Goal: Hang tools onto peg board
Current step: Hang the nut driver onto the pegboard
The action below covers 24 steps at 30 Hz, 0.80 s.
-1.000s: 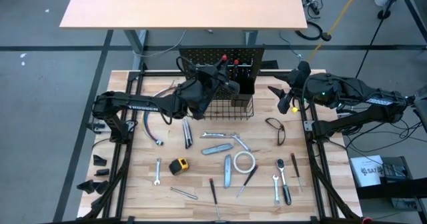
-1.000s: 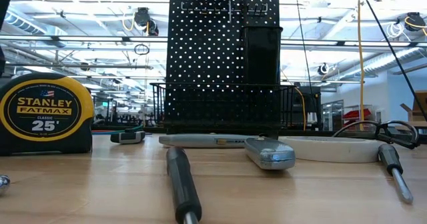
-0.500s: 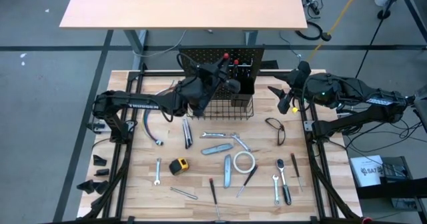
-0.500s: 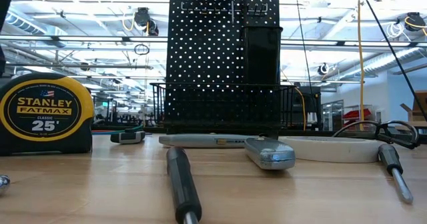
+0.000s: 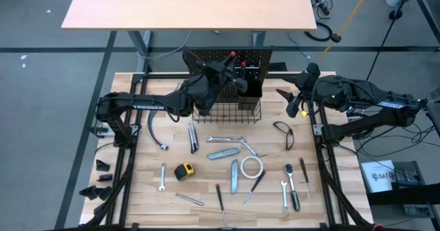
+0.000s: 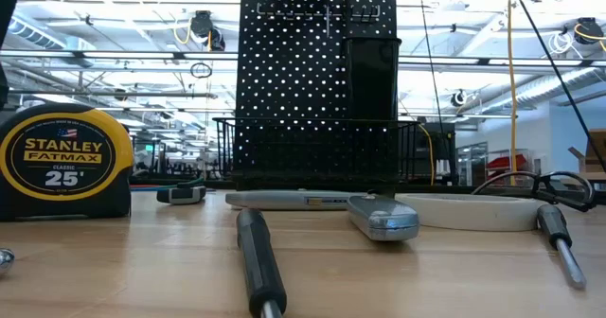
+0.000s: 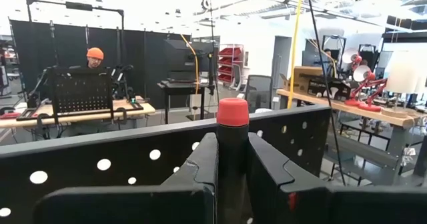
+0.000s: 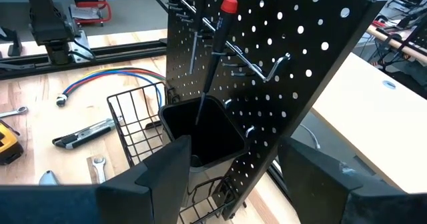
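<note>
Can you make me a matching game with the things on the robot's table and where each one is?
Things:
1. yellow and black tape measure
2. white tape roll
3. red-capped screwdriver
4. blue and red hose

Places:
A. hanging above the black cup holder on the black peg board
B. lying on the wooden table beside the left arm
C. lying flat among the grey utility knives
D. sitting just right of a small silver wrench

Pairs: 1-D, 2-C, 3-A, 4-B
</note>
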{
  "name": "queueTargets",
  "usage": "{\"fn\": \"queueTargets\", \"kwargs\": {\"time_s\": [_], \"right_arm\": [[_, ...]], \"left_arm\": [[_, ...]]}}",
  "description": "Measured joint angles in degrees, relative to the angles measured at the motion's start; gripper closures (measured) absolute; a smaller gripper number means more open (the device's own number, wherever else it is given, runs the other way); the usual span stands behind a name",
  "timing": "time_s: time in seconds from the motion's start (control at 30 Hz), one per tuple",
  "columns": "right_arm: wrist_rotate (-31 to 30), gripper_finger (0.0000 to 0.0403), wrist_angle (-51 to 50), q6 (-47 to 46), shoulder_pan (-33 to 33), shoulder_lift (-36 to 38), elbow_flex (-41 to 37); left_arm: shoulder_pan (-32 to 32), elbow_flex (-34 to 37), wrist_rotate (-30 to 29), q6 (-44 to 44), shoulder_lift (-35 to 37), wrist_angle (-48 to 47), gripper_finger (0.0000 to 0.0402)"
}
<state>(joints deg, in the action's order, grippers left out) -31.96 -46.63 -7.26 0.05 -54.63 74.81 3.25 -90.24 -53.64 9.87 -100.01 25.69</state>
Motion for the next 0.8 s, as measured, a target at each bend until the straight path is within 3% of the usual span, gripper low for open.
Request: {"fn": "queueTargets", "kwargs": {"time_s": [0.4,0.63,0.8], "right_arm": [[0.07,0.0181,0.0,0.04,0.0,0.0,0.0],[0.32,0.0181,0.0,0.04,0.02,-0.02,0.0],[0.32,0.0181,0.0,0.1,0.02,0.0,0.0]], "left_arm": [[0.7,0.0,2.16,0.13,-1.66,-1.74,0.0359],[0.79,0.0,2.64,2.49,-1.7,-1.79,0.0275],[0.77,0.0,2.57,4.44,-1.7,-1.74,0.0253]]}}
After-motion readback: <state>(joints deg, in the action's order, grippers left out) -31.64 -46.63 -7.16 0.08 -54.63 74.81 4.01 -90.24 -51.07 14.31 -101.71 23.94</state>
